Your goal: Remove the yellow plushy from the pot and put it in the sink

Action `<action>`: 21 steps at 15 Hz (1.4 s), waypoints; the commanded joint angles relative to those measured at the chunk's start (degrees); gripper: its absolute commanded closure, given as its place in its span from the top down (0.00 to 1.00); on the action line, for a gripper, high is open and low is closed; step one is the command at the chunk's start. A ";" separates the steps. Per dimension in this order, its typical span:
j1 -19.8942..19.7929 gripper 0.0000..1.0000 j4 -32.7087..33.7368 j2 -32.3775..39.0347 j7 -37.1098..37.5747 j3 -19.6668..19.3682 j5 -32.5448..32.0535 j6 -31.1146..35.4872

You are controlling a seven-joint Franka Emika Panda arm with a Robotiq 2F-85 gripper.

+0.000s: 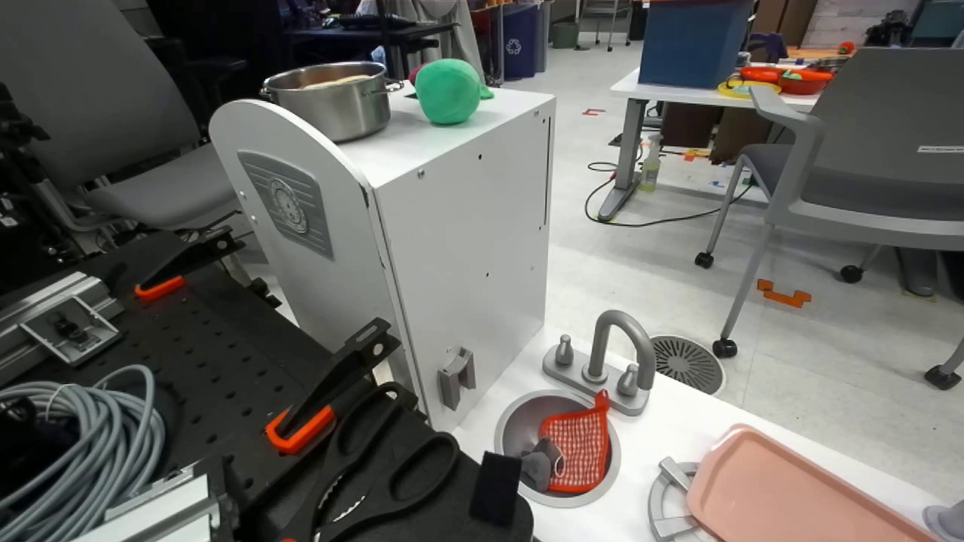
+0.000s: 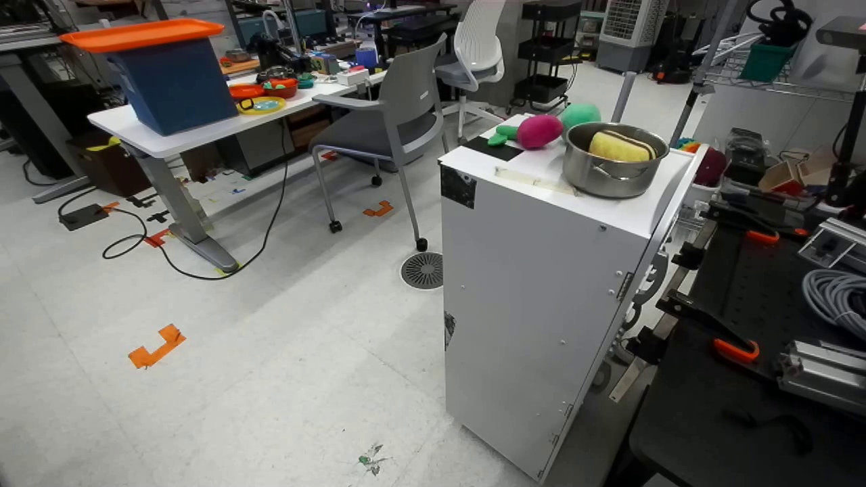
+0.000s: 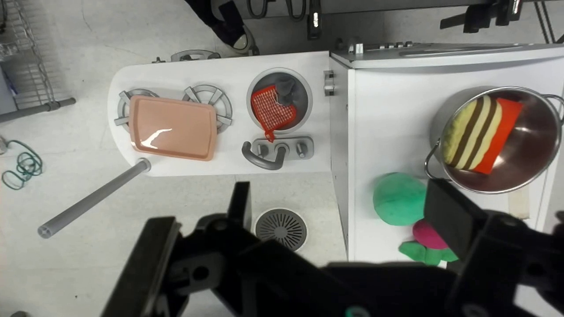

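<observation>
Steel pot [image 2: 587,176], one; yellow plushy [image 3: 476,132] inside, one

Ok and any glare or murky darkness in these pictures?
In the wrist view, white glare streaks the pink tray, a small highlight sits inside the steel pot, and the gripper is mostly near-black; in an exterior view, the near end of the black table shows little detail.

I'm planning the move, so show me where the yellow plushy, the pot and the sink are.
Yellow plushy [image 3: 476,133]: wrist view, middle of its striped face.
Pot [image 1: 339,109]: in an exterior view, on its steel outer wall.
Sink [image 3: 302,100]: wrist view, on its bare inner wall.
</observation>
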 commanded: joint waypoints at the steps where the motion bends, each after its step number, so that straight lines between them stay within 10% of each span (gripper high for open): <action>1: -0.65 1.00 1.32 0.87 -0.98 -1.71 2.15 -2.07; 21: 6.89 1.00 0.43 12.72 13.86 8.52 -0.18 7.73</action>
